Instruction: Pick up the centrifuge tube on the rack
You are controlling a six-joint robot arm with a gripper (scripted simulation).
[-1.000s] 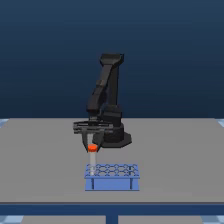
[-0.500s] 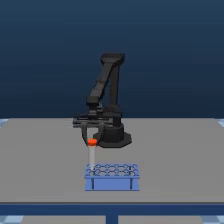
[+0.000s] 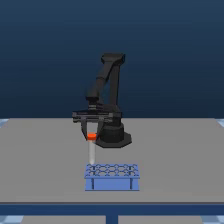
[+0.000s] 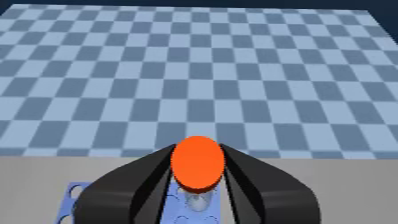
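The centrifuge tube [image 3: 91, 147] hangs upright with its orange-red cap at the top and its pale body below, its tip just above the rack's corner at the exterior view's left. My gripper [image 3: 91, 135] is shut on the cap from above. The light-blue rack [image 3: 111, 177] stands on the grey table in front of the black robot base. In the wrist view the orange cap of the tube [image 4: 197, 163] sits between my two black fingers [image 4: 133, 187], and part of the rack [image 4: 188, 205] shows beneath it.
The black robot base [image 3: 114, 136] stands behind the rack. The grey table [image 3: 45, 160] spreads to both sides. A blue checkered floor [image 4: 195, 70] fills most of the wrist view.
The gripper has risen with the tube in it; the tube has come up out of the rack's hole and hangs higher than before.
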